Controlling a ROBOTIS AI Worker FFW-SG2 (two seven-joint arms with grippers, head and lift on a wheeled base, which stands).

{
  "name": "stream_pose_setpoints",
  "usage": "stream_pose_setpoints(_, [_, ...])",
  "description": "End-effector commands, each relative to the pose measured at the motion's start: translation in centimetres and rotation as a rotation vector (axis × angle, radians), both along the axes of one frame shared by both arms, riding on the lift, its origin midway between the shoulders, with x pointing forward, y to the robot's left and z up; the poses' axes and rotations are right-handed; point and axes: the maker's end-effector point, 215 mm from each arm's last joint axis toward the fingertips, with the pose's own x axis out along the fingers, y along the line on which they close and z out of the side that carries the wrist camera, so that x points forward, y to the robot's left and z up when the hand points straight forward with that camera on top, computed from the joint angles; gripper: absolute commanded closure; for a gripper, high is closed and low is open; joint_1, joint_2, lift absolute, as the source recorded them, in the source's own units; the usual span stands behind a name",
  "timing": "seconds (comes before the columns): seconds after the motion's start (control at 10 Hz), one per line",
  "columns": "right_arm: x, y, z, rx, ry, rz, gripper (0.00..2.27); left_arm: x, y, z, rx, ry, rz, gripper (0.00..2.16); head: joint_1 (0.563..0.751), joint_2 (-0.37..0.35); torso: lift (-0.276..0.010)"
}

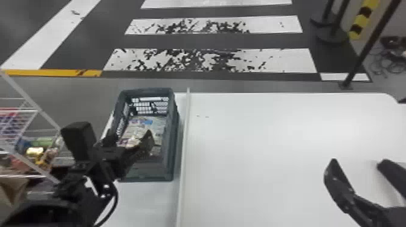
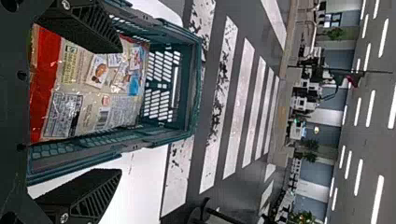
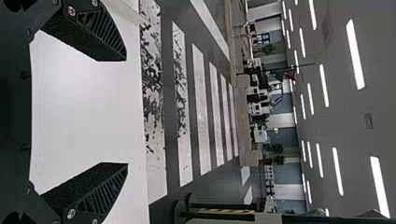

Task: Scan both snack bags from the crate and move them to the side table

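Observation:
The left gripper [image 1: 130, 138] is over the near half of the dark green-grey crate [image 1: 174, 145], its fingers wide apart. Inside the crate lies a printed snack bag [image 1: 146, 122]; whether a second lies with it I cannot tell. In the left wrist view, the bag [image 2: 100, 72] has a red end band, and the open left gripper [image 2: 119, 110] has one finger above the bag and the other past the crate's side wall. Far right over the white table [image 1: 256, 151], the right gripper [image 1: 357, 163] stands open and holds nothing; its two fingers frame bare tabletop in its wrist view [image 3: 126, 112].
A raised white strip [image 1: 185, 151] runs along the table just right of the crate. At the left edge stands a white wire rack [image 1: 28, 113] with colourful packages. Posts with round black bases [image 1: 332, 34] stand on the floor beyond the table's far right.

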Motion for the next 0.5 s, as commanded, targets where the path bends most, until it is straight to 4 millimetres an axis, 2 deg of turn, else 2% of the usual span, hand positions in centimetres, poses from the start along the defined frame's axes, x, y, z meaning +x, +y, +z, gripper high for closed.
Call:
stream_pose_setpoints(0.0, [-0.4, 0.2, -0.4, -0.010, 0.013, 0.006, 0.12, 1.6, 0.7, -1.1, -0.007, 0.011, 0.016, 0.08, 0.695, 0.131, -0.029])
stream_pose_setpoints(0.4, [-1.0, 0.3, -1.6, -0.035, 0.052, 0.011, 0.12, 5.7, 2.6, -2.8, -0.028, 0.032, 0.051, 0.08, 0.695, 0.155, -0.029])
